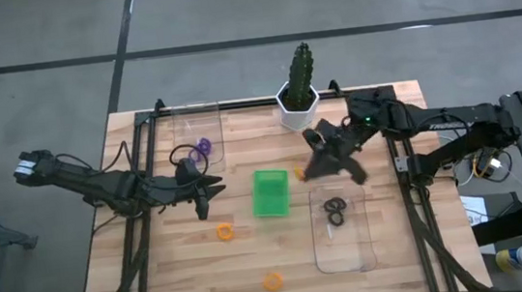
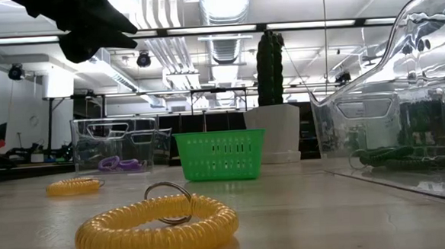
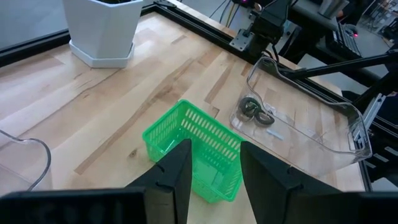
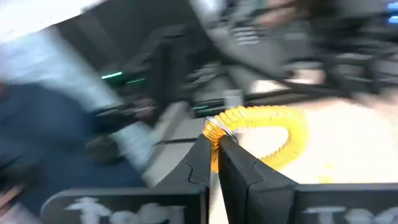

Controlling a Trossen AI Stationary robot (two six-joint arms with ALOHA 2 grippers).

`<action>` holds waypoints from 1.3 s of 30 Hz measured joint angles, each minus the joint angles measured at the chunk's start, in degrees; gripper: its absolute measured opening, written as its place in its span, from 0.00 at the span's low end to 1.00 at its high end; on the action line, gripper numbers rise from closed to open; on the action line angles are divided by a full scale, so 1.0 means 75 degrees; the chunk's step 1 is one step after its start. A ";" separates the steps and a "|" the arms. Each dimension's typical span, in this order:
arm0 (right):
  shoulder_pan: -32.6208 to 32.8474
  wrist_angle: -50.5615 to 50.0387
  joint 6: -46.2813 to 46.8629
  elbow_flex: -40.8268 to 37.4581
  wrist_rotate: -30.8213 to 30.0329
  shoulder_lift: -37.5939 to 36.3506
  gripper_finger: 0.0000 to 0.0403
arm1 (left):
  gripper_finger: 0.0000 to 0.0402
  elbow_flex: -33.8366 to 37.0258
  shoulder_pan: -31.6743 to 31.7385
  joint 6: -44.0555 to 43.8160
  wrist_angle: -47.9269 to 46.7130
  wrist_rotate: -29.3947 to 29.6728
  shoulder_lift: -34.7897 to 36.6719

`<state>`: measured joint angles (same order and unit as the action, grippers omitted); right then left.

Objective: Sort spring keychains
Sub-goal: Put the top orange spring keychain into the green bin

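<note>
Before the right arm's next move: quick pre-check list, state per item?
1. Right gripper shut on an orange keychain: ok.
2. Green basket upright, mouth unobstructed from above: ok.
3. Left gripper open, empty, beside the basket and not over it: ok.
4. Right clear tray holds only black keychains: ok.
5. Left clear tray holds purple keychains: ok.
6. All orange keychains collected: not ok; two on the table.
</note>
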<state>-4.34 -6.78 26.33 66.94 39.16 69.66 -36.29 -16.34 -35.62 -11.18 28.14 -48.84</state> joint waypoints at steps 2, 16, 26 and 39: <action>0.0021 -0.0368 -0.0132 0.0000 -0.0979 0.0080 0.03 | 0.32 0.0000 0.0000 -0.0001 -0.0002 0.0000 0.0000; 0.0504 -0.1319 -0.0594 0.0257 -0.3836 0.1189 0.03 | 0.32 -0.0002 0.0012 -0.0259 0.0025 0.0038 0.0000; 0.0591 -0.2139 -0.0598 0.0772 -0.3850 0.2983 0.03 | 0.32 -0.0003 0.0012 -0.0453 -0.0016 0.0036 0.0000; 0.0598 -0.2872 -0.0601 0.1072 -0.4043 0.4380 0.03 | 0.32 -0.0003 0.0001 -0.1103 -0.0507 -0.0221 -0.0033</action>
<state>0.14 -28.32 21.82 74.98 8.84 102.51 -36.32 -16.33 -43.90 -14.99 26.49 -49.09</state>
